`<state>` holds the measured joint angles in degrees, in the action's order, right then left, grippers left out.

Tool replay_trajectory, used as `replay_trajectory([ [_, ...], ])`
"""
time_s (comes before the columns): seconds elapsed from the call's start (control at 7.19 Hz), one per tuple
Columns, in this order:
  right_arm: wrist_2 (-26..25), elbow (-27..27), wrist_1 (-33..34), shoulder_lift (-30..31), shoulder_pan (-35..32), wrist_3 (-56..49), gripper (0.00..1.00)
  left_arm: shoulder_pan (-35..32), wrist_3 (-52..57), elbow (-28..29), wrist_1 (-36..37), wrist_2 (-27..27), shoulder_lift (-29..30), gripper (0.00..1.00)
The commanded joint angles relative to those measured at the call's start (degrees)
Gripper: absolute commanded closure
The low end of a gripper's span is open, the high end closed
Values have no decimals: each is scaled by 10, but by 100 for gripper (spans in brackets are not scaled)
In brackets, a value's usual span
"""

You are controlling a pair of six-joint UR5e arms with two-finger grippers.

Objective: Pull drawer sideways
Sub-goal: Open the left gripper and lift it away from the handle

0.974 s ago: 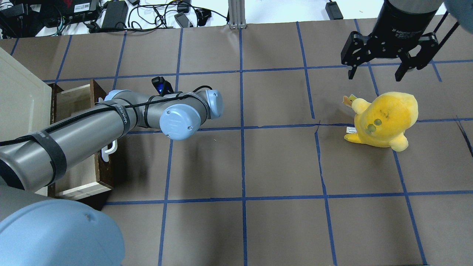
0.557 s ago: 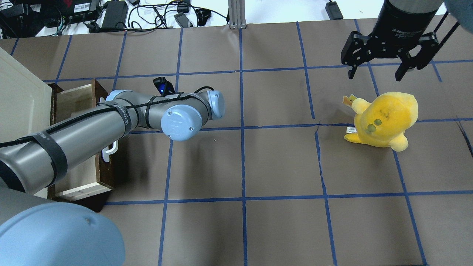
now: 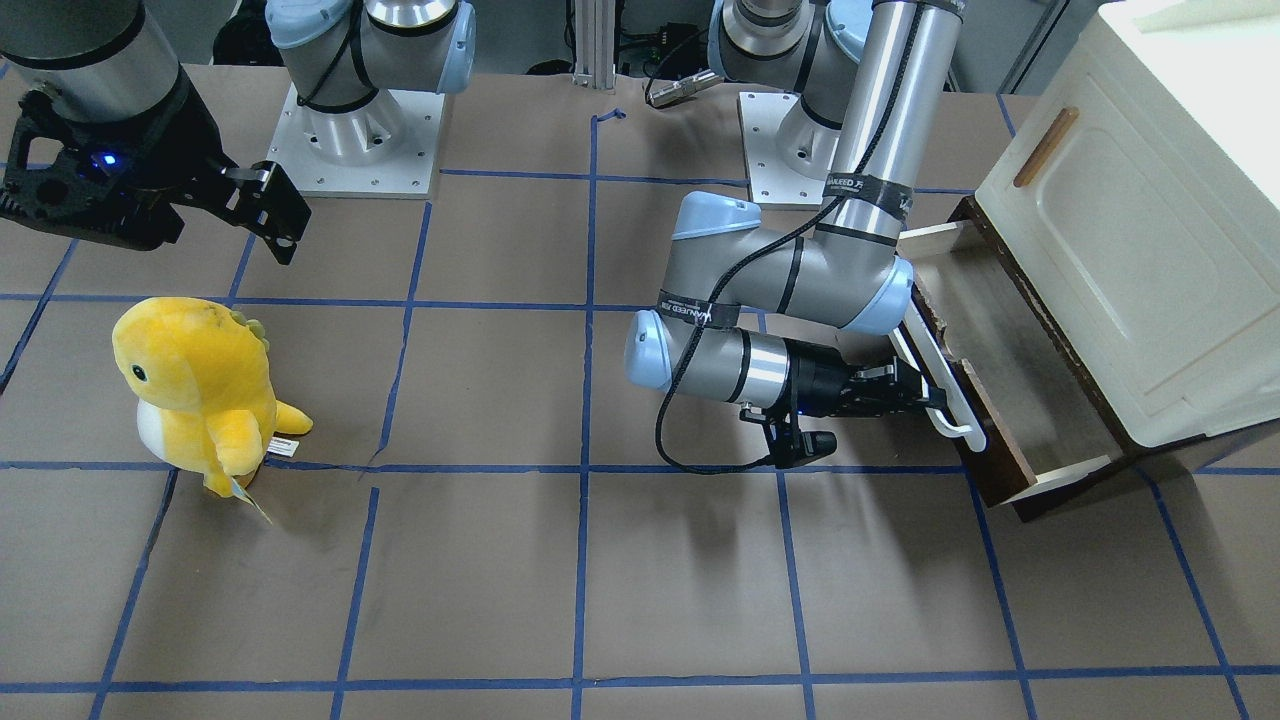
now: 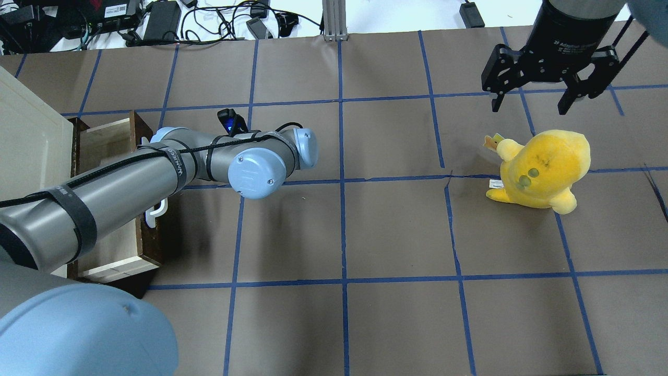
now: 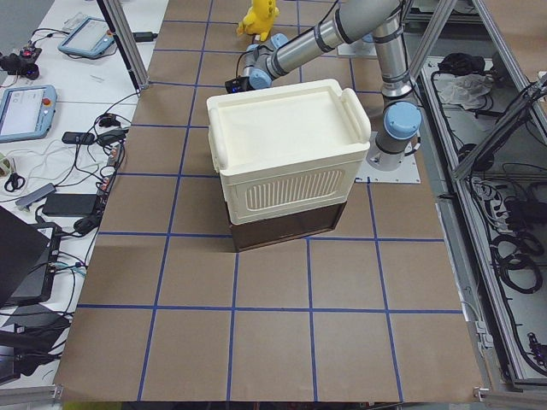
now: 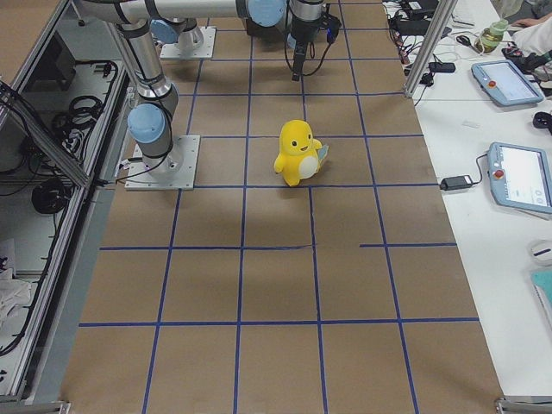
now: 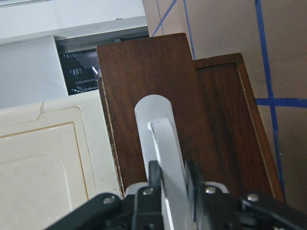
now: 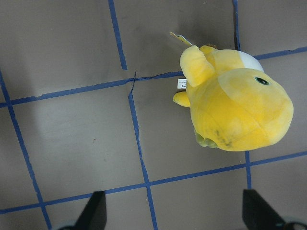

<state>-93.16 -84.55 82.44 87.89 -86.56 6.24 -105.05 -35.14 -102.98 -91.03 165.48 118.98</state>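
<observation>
Front-facing view: pull straight along the slide, keeping level; the left gripper [image 3: 925, 392], forearm low and horizontal, clamps the long white bar handle [image 3: 963, 426] of the wide, shallow, dark-brown-fronted wooden drawer [image 3: 1010, 362], which is partly out beneath the cream-white cabinet [image 3: 1130, 250]. Left wrist view: both fingers [image 7: 154, 173] pinch the bar squarely. Overhead: the right gripper [image 4: 529, 107] hangs spread and empty near the yellow plush toy [image 4: 543, 167].

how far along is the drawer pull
Done: the left gripper is clamped on the white bar handle, and the drawer is already partway out from under the cream cabinet, its grey floor showing. In hand: the sideways pull on that handle. Left: any remaining travel; how much is wanted cannot be told. The right gripper hangs open above the yellow plush toy, uninvolved.
</observation>
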Motion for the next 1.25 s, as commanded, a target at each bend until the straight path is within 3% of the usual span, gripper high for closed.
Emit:
replay_trajectory([
  [0.0, 0, 0, -1, 0, 0, 0, 0, -1, 0, -2, -10, 0, -1, 83],
  [0.14, 0, 0, -1, 0, 0, 0, 0, -2, 0, -2, -11, 0, -2, 80],
  [0.28, 0, 0, -1, 0, 1, 0, 0, -2, -2, -1, -10, -2, -4, 22],
  [0.42, 0, 0, 0, 0, 0, 0, 0, -2, 8, 2, -10, 0, -11, 0],
  [0.7, 0, 0, 0, 0, 0, 0, 0, -4, 7, 10, -6, -11, -35, 0],
  [0.83, 0, 0, 0, 0, 0, 0, 0, -7, 13, 22, -5, -43, -52, 0],
  [1.11, 0, 0, -1, 0, 0, 0, 0, -2, 107, 97, -5, -184, -94, 0],
])
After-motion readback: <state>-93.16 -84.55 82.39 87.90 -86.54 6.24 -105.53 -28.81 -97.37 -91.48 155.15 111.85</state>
